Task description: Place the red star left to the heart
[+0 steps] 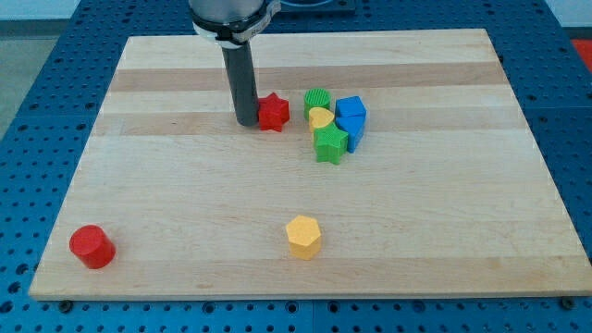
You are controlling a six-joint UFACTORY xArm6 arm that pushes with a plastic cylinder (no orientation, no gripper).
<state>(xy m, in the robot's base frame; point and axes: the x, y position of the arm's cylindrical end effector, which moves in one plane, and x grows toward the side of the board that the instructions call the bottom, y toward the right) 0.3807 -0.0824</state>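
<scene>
- Board [185, 231]: a pale wooden top, set on a blue perforated surface [28, 139].
- Red cylinder [92, 246]: stood near the board's bottom-left corner, well apart from all other blocks.
- My tip [247, 122]: the lower end of a straight dark rod, planted in the board's upper half near the middle of its width. No jaws are carried; nothing is held. The tip is seen touching, or all but touching, the left side of the red star.
- Red star [273, 112]: a small bright red block with blunt points, lying flat just to the view's right of the tip. It is placed to the left of the cluster, a bare gap kept between it and the heart.
- Yellow hexagonal block [303, 236]: alone, near the middle of the bottom edge.
- Green cylinder [317, 99]: ribbed, at the cluster's upper left.
- Yellow heart [320, 117]: just below the green cylinder, touching its neighbours.
- Green star [330, 144]: at the cluster's lower end.
- Blue blocks [351, 115]: two pressed together on the cluster's right; exact shapes cannot be told.
</scene>
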